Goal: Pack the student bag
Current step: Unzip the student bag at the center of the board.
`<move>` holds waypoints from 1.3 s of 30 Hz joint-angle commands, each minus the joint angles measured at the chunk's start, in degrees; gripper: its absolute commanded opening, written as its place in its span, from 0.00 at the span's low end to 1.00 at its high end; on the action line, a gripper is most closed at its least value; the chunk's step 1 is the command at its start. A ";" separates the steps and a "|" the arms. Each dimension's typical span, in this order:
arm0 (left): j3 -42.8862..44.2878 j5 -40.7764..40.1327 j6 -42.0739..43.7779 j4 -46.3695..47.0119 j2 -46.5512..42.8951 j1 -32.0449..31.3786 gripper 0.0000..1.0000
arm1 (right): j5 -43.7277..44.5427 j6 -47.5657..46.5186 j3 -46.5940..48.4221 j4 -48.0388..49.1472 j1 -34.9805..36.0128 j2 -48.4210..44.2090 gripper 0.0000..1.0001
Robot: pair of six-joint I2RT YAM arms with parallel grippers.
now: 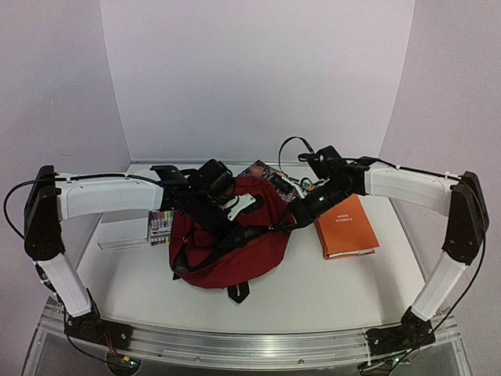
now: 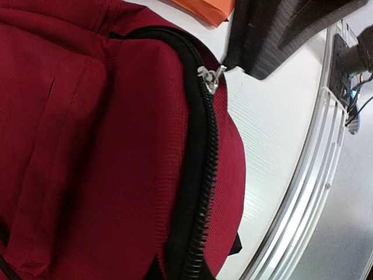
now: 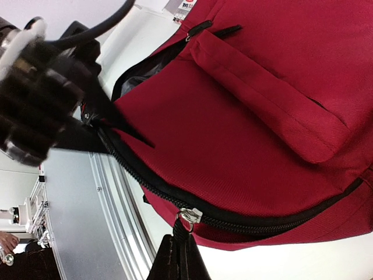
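Note:
The student bag, dark red with black zip tape, lies in the middle of the table between both arms. My right gripper is shut on the black cord of the silver zip slider at the bag's edge. The left wrist view shows that slider with the right gripper pinching its cord. My left gripper is clamped on the black zip edge of the bag further along the same zip. Grey lining shows through a gap. In the left wrist view the left fingertips show at the bottom edge.
An orange book lies right of the bag. A colourful marker box stands at its left, and a patterned book lies behind it. The aluminium rail runs along the table's near edge.

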 commanded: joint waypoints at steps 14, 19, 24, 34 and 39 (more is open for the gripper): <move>-3.72 -0.90 0.88 -12.37 -14.15 -0.27 0.00 | 7.18 -10.31 1.06 0.32 -10.81 9.55 0.00; -5.30 -1.41 0.88 -14.64 -17.42 -0.25 0.00 | 9.48 -12.24 5.77 0.39 -13.05 15.40 0.00; -5.51 -6.33 -1.16 -13.64 -21.02 -0.12 0.00 | 9.94 -13.86 9.13 -0.91 -15.19 17.25 0.00; -3.43 -4.63 -2.28 -10.62 -16.10 -0.47 0.44 | -1.93 -7.83 10.10 -6.15 -10.34 8.14 0.00; 0.26 -2.14 -1.23 -6.45 -10.73 -0.51 0.61 | -1.32 -7.96 6.60 -5.75 -6.59 7.85 0.00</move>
